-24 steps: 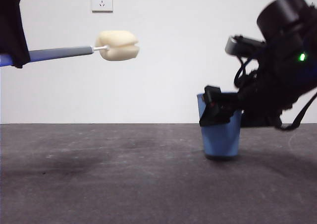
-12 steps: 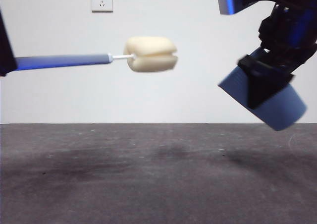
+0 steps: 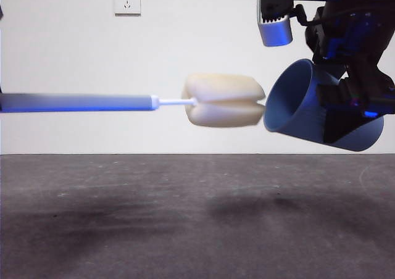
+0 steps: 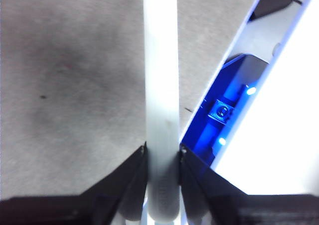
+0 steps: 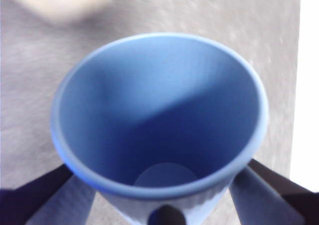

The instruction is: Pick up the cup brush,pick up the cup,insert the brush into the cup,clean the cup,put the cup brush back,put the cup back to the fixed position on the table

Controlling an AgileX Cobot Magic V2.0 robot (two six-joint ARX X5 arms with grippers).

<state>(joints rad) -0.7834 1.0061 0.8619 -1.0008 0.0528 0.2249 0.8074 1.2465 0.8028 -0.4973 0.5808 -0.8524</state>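
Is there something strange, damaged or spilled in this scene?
Nothing stands out. The cup lies tilted in the right tool, off the table, mouth toward the cup brush held level by the left tool. This fits insertion. The cup looks empty; no spill is visible.

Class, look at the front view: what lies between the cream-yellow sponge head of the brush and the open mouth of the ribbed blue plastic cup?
Nothing. In the front view the sponge head sits right at the cup's rim, not yet inside.
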